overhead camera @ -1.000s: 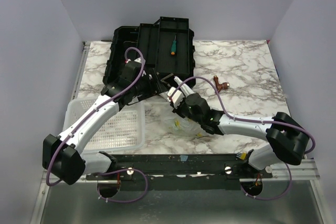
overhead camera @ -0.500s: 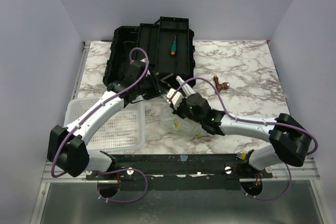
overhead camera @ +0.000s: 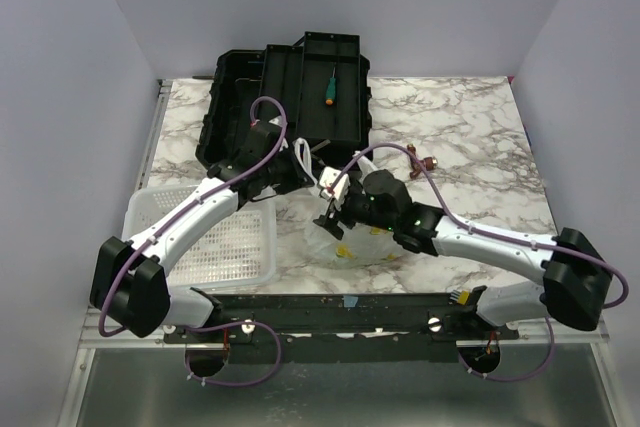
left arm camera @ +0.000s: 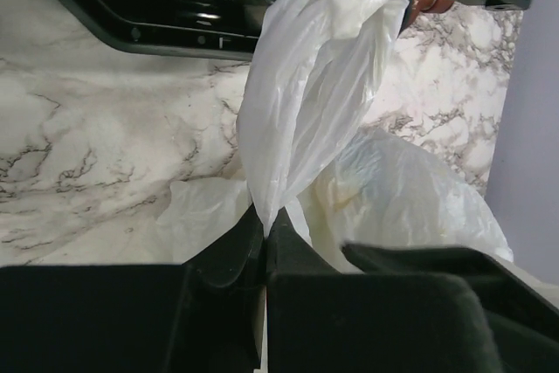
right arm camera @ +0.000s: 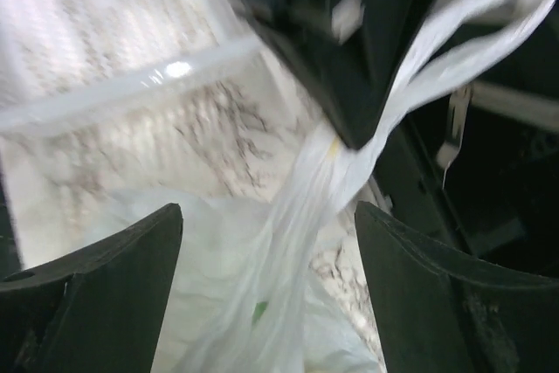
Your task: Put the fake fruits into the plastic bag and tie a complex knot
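My left claw [left arm camera: 265, 226] pinches one handle [left arm camera: 306, 85] of the plastic bag [overhead camera: 350, 242], in front of the black toolbox; my right claw [right arm camera: 266, 211] gapes wide around a strand [right arm camera: 419, 50]. The fruits seem bagged; the knot looks unfinished.

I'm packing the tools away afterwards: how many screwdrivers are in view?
1: a green-handled screwdriver lies in the right-hand tray of the open black toolbox at the back. More could be hidden in its other compartments.
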